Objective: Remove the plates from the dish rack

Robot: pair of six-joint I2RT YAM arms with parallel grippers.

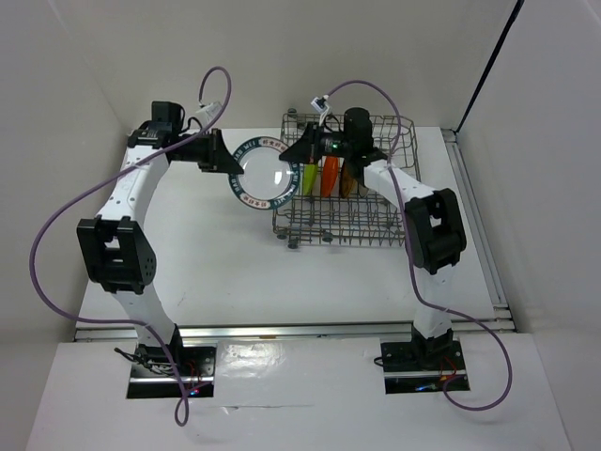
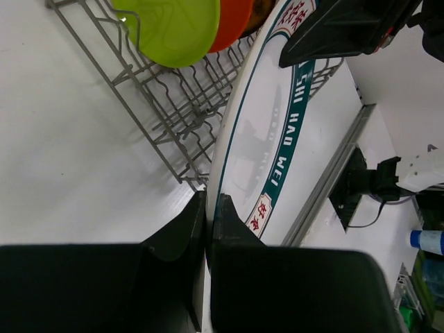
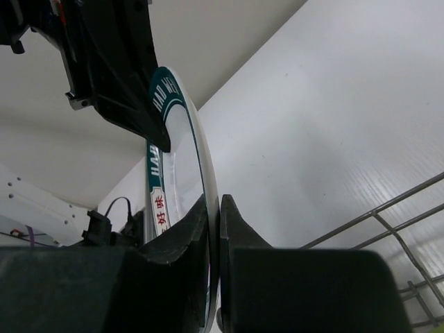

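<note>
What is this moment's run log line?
left gripper: shut on blue-rimmed plate | right gripper: shut on it too | plate: left of dish rack | green plate, orange plate: racked

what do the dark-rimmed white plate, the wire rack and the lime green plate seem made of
Round white plate with dark lettered rim: glossy, reflective face, likely glazed ceramic or melamine. Grey wire dish rack: thin bent rods with a dull sheen, looks like metal, perhaps coated. Lime green round plate: uniform colour, soft shine, probably plastic.

A white-linked left arm and right arm are pictured, jointed in black blocks and trailed by purple cables.
</note>
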